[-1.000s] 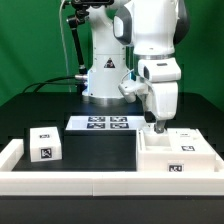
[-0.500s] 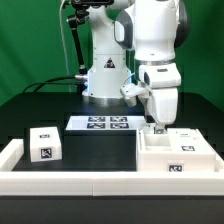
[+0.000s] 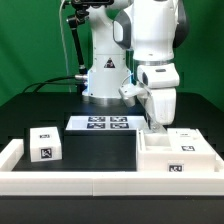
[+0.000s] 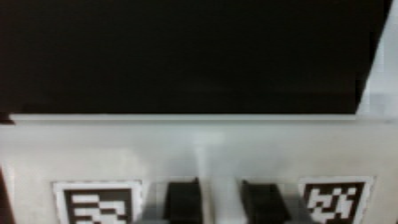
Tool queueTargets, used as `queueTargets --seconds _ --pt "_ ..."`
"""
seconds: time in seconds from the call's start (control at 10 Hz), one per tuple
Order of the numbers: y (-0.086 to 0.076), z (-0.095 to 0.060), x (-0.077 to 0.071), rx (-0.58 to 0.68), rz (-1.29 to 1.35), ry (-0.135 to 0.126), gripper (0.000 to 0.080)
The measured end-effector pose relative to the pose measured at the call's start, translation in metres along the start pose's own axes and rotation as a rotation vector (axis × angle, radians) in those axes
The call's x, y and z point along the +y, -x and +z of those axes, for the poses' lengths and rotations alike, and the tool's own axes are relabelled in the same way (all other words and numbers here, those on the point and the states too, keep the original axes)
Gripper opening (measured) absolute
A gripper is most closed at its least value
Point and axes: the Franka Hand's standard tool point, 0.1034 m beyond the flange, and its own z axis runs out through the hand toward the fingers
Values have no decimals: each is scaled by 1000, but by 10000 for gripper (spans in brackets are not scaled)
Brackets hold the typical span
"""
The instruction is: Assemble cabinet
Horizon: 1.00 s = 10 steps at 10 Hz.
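The cabinet's large hollow white box [image 3: 176, 152] stands at the exterior view's right, with tags on its top and front. My gripper [image 3: 155, 123] is lowered onto its back left corner. In the wrist view the two dark fingers [image 4: 183, 200] stand close together on either side of a narrow white ridge of a separate piece, with a tag on each side; my gripper [image 4: 222, 202] looks shut on that ridge. A small white tagged cube [image 3: 44, 143] sits at the exterior view's left, away from the gripper.
The marker board [image 3: 103, 123] lies in front of the robot's base. A long white border rail [image 3: 90, 186] runs along the front and up the exterior view's left side. Dark table [image 4: 178, 60] lies beyond the box.
My gripper has moved a little down onto the box's back left corner. The box and the cube have not moved.
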Motion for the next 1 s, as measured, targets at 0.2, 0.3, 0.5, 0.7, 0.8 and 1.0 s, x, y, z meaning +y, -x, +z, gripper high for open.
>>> queueTargets --seconds 0.2,0.3,0.5,0.7,0.8,1.0 --pt "0 -1 1 0 1 4 68" --pt "0 -1 1 0 3 4 68" --pt "7 -25 2 -33 94 -15 68" --pt "16 -52 3 -78 168 -58 68" --pt "19 -59 7 -86 180 -61 68" --pt "30 -66 20 -89 198 -68 68"
